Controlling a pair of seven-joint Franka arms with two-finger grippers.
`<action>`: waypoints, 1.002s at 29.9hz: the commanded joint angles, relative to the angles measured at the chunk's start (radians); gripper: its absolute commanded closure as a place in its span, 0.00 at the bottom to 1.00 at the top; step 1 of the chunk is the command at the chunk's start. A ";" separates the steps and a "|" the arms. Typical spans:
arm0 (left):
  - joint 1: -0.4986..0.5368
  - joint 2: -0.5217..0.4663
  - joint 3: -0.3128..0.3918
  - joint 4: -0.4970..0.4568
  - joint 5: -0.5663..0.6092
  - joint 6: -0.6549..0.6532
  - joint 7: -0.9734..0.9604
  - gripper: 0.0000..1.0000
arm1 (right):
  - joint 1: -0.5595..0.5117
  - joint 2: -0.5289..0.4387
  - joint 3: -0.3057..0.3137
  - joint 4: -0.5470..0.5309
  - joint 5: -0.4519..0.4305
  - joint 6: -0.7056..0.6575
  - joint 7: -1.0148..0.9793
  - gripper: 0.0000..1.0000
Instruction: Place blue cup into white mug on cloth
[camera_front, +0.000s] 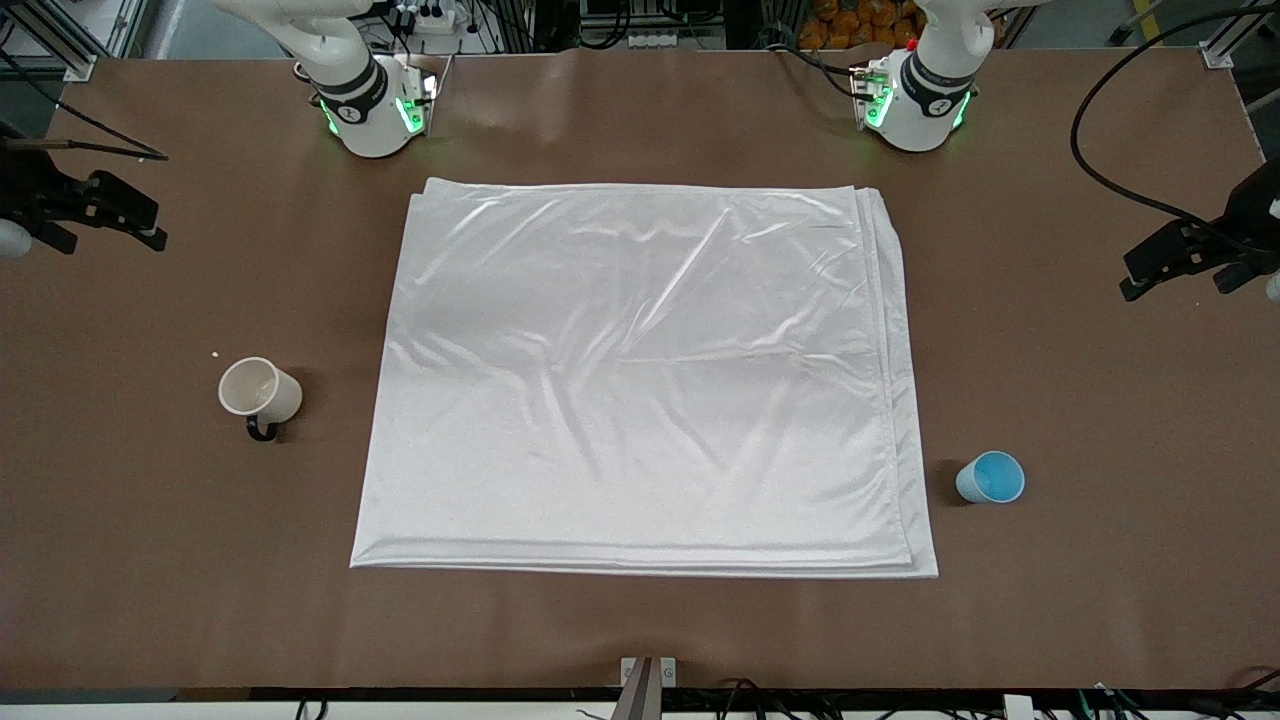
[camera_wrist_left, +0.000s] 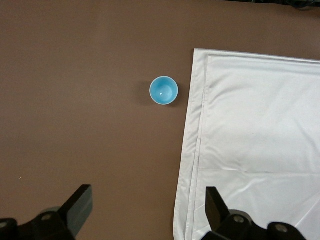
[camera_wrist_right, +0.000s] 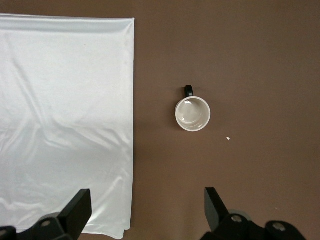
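While both hands, left hand (camera_wrist_left: 145, 212) and right hand (camera_wrist_right: 145, 212), hang open and empty, nothing's begun: cup (camera_front: 990, 477) and mug (camera_front: 259, 389) stand on the tabletop (camera_front: 1100, 400) off the cloth (camera_front: 640, 380).

- The cloth (camera_front: 645, 380), a large, shiny white sheet folded in layers and faintly wrinkled, is lying flat across the middle of the brown table, its stacked edges showing along the side toward the left arm's end.
- The blue cup (camera_front: 990, 478), small, light blue and handleless with a brighter blue inside, is standing upright and empty on the bare table at about four o'clock from the cloth's centre, just beside its edge, not touching.
- The white mug (camera_front: 260, 392), off-white with a cream inside, is standing upright at about nine o'clock from the cloth's centre, apart from it, its black loop handle pointing toward the front camera.
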 joint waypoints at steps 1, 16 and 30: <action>0.003 -0.007 0.000 0.002 -0.018 -0.016 0.031 0.00 | 0.001 0.004 -0.005 0.009 0.004 -0.003 -0.010 0.00; 0.008 0.002 0.002 0.000 -0.021 -0.016 0.044 0.00 | 0.001 0.012 -0.006 0.007 0.003 -0.001 -0.010 0.00; 0.017 0.099 0.008 -0.006 -0.017 0.039 0.064 0.00 | 0.002 0.027 -0.008 -0.016 0.001 0.017 -0.012 0.00</action>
